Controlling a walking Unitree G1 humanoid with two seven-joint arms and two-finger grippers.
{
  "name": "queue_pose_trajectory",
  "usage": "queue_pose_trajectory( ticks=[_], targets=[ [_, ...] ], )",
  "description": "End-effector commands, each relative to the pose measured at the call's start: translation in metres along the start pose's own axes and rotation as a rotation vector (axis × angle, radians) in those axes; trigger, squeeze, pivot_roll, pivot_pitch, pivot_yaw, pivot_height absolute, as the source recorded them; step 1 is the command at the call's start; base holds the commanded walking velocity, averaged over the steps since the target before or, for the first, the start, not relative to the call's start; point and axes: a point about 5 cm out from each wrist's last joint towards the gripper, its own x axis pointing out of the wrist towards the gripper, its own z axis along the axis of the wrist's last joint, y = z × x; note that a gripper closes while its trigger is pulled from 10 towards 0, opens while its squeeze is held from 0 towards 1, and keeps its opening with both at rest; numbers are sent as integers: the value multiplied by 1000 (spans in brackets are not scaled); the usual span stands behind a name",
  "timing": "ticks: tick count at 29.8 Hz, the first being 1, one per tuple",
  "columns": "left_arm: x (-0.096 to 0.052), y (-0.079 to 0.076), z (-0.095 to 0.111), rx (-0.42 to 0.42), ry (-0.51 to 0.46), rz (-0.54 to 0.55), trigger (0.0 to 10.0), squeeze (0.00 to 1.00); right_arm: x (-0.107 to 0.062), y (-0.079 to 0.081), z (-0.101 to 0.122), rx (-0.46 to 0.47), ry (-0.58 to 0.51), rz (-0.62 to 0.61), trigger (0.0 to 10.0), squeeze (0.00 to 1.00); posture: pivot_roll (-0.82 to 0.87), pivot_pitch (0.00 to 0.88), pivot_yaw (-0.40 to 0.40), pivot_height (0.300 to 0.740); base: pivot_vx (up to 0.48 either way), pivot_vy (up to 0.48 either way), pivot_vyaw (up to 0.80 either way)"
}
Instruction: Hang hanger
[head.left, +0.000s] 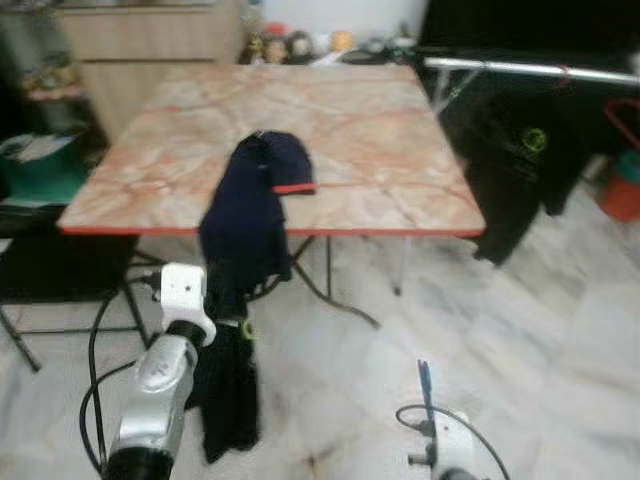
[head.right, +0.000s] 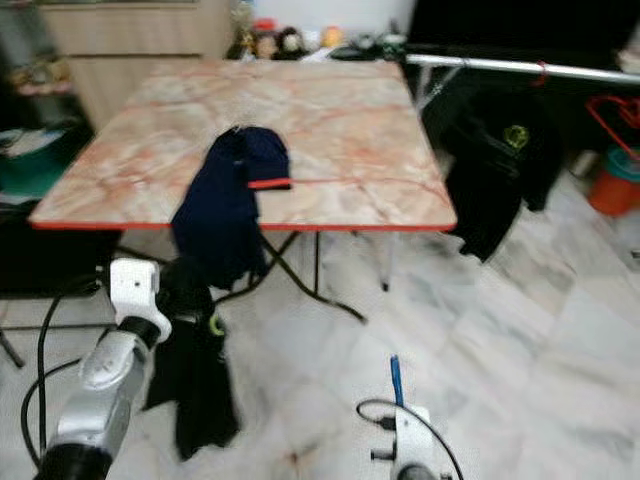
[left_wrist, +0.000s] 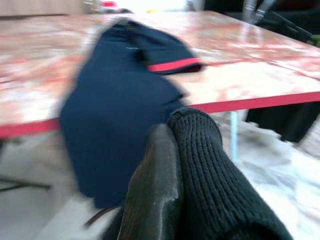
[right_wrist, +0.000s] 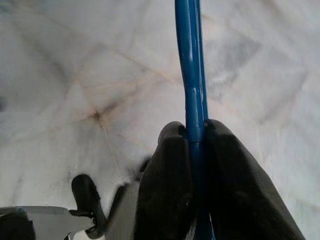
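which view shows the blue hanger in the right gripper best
The right wrist view: the blue hanger runs up the frame as a glossy bar, pinched between the right gripper's two black fingers. Both eye views show just a short blue tip sticking up above the right arm, small and blurred.

Soft, even indoor light; both eye views read slightly blurred throughout. Pale glare washes the marble floor (head.left: 520, 330) and the far edge of the bench (head.left: 330, 120). My left wrist view is motion-smeared, background out of focus. Background top right sits dark, detail lost in shadow.
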Motion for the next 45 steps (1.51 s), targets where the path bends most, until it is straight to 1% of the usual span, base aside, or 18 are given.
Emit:
queue_pose_trajectory(
  ticks=[1,13,15,16,17,18,21,24,27,30,31,33,34,35,36,38,41,45],
  targets=[
    [3,-7,7,0,-30,-24,10000,0,0,-2,0,-2,6,-8,10000,0,55,0,-5,740,270,0,0],
    [2,1,18,18,-61,4,10000,0,1,-7,4,25,-15,-27,10000,0,62,0,-4,740,273,0,0],
    [4,4,34,-2,-120,20,10000,0,1,-7,4,21,-15,-25,10000,0,61,0,-5,740,0,0,0],
    [6,7,51,-13,-178,24,10000,0,1,-8,4,21,-15,-25,10000,0,64,0,-6,740,0,0,0],
    [6,7,51,-13,-178,24,10000,0,1,-8,4,21,-15,-25,10000,0,64,0,-6,740,0,0,0],
    [10,11,67,-1,-216,21,10000,0,1,-8,4,22,-15,-26,10000,0,70,0,-9,740,0,0,0],
    [12,12,74,9,-230,19,10000,0,1,-8,5,20,-15,-26,10000,0,74,0,-11,740,0,0,0],
    [20,16,104,-9,-316,42,10000,0,1,-8,5,23,-17,-29,10000,0,74,0,-11,740,0,0,0],
    [20,11,113,2,-347,29,10000,0,1,-9,6,27,-20,-32,10000,0,70,0,-9,740,0,0,0],
    [15,3,116,29,-363,9,10000,0,1,-9,7,33,-24,-33,10000,0,70,0,-9,740,0,0,0],
    [8,3,116,28,-360,24,10000,0,1,-10,7,41,-28,-39,10000,0,61,0,-4,740,0,0,0],
    [-8,9,114,14,-359,54,10000,0,1,-11,8,44,-35,-41,10000,0,68,0,-8,740,0,0,0],
    [-8,9,114,14,-359,54,10000,0,1,-11,8,44,-35,-41,10000,0,68,0,-8,740,0,0,0],
    [-16,11,114,18,-354,60,10000,0,1,-12,9,46,-39,-43,10000,0,75,0,-12,740,0,0,0],
    [-16,11,114,18,-354,60,10000,0,1,-12,9,46,-39,-43,10000,0,75,0,-12,740,0,0,0],
    [-26,12,113,50,-340,47,10000,0,1,-12,9,47,-43,-46,10000,0,76,0,-12,740,0,0,0],
    [-30,12,111,49,-325,51,10000,0,1,-11,11,54,-52,-47,10000,0,74,0,-13,740,0,0,0],
    [-25,14,119,47,-340,81,10000,0,2,-9,14,58,-69,-40,10000,0,73,0,-15,740,0,0,0]
  ],
)
